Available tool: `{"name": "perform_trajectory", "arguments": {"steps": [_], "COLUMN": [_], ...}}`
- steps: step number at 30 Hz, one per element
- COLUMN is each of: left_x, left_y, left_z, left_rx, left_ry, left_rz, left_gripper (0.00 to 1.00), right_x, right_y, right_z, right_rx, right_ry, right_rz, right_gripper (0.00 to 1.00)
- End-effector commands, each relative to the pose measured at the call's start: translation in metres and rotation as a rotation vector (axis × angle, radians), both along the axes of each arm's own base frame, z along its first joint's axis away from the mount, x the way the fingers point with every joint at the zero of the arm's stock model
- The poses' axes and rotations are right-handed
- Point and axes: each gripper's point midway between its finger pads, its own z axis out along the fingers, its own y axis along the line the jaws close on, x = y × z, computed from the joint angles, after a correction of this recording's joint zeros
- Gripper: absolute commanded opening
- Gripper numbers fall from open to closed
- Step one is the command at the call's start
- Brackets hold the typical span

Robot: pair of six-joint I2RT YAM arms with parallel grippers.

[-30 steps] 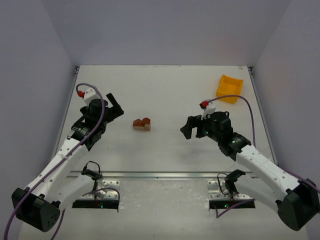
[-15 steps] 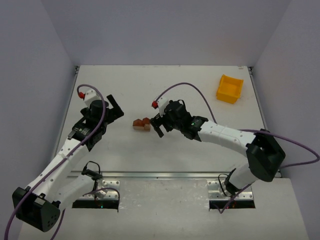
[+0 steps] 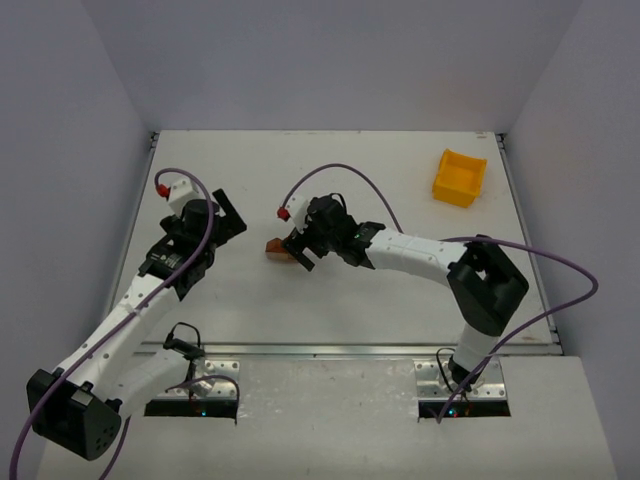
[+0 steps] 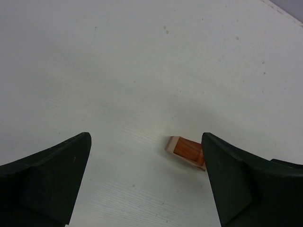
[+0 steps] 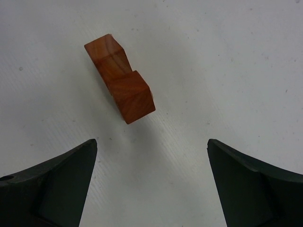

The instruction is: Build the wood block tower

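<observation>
The wood block tower is a small cluster of reddish-brown and pale tan blocks (image 3: 272, 246) lying on the white table left of centre. In the right wrist view two reddish-brown blocks (image 5: 121, 86) sit just ahead of my right gripper (image 5: 151, 144), which is open with only bare table between its fingers. From above, the right gripper (image 3: 298, 252) hovers over the right end of the cluster and hides part of it. My left gripper (image 3: 232, 216) is open and stands apart to the left. In its view (image 4: 146, 142) a reddish block on a pale bar (image 4: 184, 150) shows beside the right finger.
A yellow plastic bin (image 3: 459, 177) stands at the back right of the table. The right arm (image 3: 420, 258) stretches across the middle of the table. A metal rail (image 3: 330, 349) runs along the near edge by the arm bases.
The right arm has swung far to the left, from the right half of the table to the blocks, its gripper still open. The left arm has hardly moved.
</observation>
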Motion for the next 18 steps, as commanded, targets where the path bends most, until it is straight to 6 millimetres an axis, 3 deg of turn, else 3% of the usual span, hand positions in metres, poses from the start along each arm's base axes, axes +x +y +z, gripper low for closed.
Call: {"name": "perform_trajectory", "arguments": {"steps": [1,18], "left_x": [0.006,0.007], "left_y": [0.001,0.000], "left_z": [0.007,0.008], "left_rx": [-0.007,-0.008], "left_ry": [-0.034,-0.038], "left_rz": [0.021,0.013], "left_gripper": [1.00,1.00], "right_x": [0.020,0.033], "right_y": [0.029,0.036], "right_z": [0.032,0.027], "right_rx": [0.084,0.065], "right_ry": [-0.091,-0.106], "right_rz": [0.026,0.007], "right_gripper": [0.99,0.99]}}
